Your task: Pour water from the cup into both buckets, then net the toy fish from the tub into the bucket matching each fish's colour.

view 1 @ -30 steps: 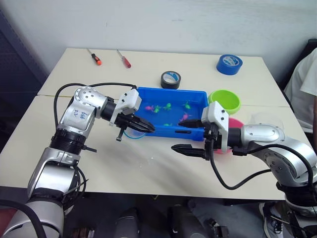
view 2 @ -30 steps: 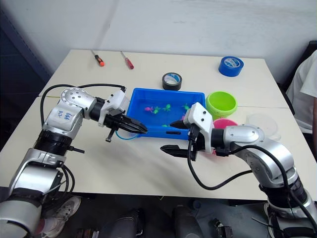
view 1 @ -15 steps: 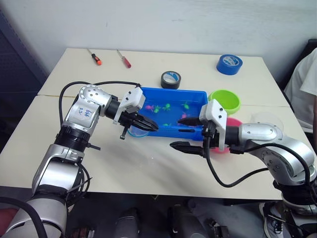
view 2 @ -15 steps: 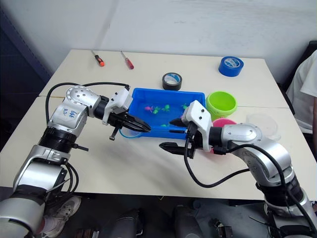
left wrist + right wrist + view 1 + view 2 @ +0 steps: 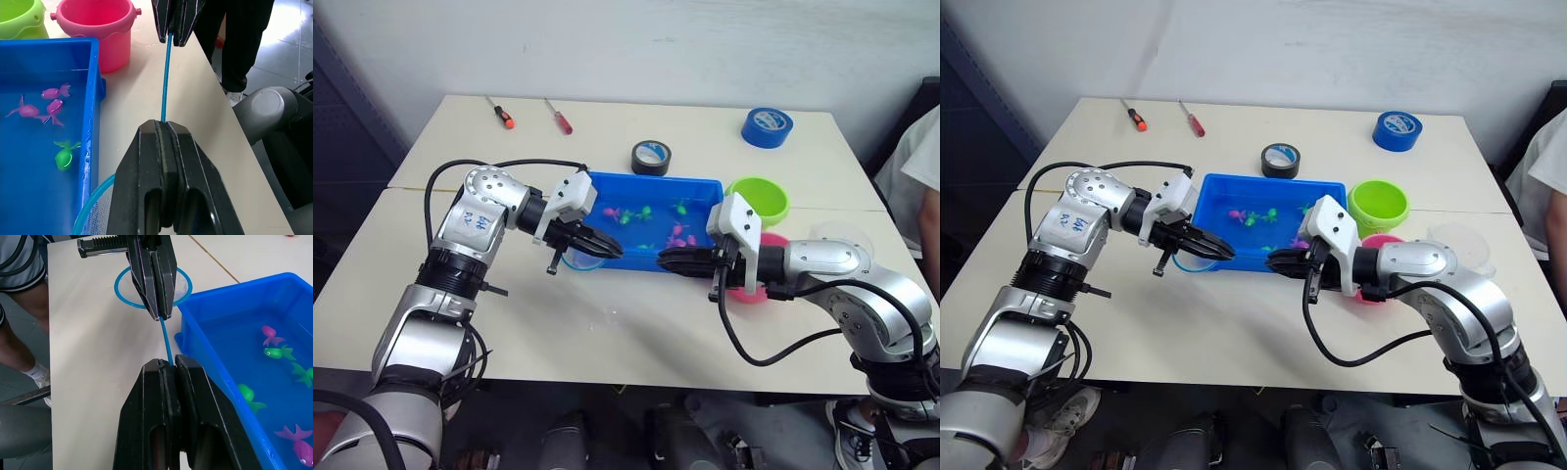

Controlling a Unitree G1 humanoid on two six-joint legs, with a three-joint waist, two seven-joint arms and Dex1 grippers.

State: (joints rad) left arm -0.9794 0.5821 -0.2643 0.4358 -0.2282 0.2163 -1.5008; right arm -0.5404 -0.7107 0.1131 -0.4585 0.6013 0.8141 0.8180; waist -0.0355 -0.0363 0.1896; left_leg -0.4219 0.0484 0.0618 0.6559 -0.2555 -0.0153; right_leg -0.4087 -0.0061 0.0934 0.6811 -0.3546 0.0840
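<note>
Tape rolls [image 5: 650, 157] and screwdrivers [image 5: 500, 113] lie behind the tub [image 5: 651, 227]. The right gripper [image 5: 666, 259], spread earlier, now pinches the net [image 5: 167, 347] handle, and the left gripper [image 5: 612, 251] pinches it too.

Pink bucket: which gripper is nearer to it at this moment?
Right. The right gripper is shut on the net's handle along the tub's near wall, with its arm passing in front of the pink bucket. The left gripper is shut on the handle by the hoop, at the tub's near left corner.
</note>
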